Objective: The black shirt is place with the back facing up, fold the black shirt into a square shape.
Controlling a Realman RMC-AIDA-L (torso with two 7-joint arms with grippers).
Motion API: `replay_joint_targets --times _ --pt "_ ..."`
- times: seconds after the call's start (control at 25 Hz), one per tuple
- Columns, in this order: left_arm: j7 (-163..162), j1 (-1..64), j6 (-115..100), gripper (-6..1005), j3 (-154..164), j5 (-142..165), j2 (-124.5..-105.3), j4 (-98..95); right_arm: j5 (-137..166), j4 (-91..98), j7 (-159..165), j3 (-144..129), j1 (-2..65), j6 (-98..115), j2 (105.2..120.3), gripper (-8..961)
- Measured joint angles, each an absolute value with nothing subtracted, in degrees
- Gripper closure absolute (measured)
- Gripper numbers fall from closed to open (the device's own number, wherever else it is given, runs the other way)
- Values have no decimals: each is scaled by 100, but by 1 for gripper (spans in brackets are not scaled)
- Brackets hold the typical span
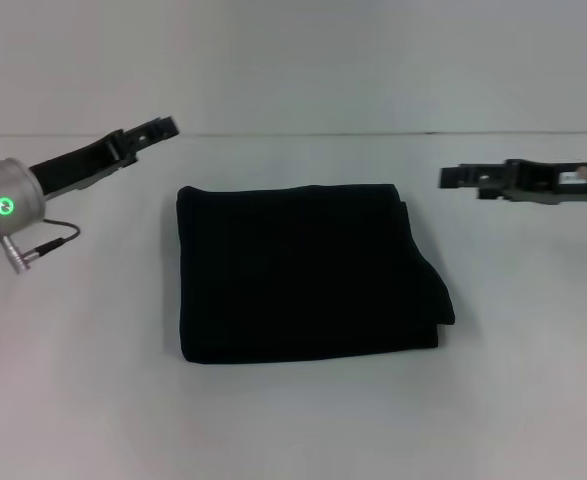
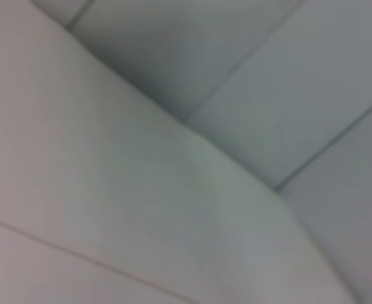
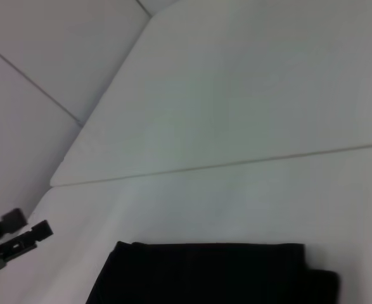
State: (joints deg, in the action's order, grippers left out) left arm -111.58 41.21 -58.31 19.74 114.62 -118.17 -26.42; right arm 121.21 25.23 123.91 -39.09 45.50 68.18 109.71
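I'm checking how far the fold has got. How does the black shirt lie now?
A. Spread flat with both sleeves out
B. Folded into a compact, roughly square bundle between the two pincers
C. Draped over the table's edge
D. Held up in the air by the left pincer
B: the black shirt lies on the table as a roughly square bundle, apart from the left pincer and right pincer.

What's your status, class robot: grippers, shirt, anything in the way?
Left gripper and right gripper raised clear, either side. Black shirt folded roughly square on table. Nothing in the way.
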Motion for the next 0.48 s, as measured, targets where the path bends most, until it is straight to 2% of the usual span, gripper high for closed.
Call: replay_joint_targets --times 0.2,0.48 --pt "-11291 4114 -5630 47 1978 11665 -11811 -2719 12119 2232 12389 -3994 4762 6353 11181 13" --pt "-11255 4050 -5679 47 1978 11666 -11844 -2771 12116 1900 12440 -4059 4933 5747 11408 169"
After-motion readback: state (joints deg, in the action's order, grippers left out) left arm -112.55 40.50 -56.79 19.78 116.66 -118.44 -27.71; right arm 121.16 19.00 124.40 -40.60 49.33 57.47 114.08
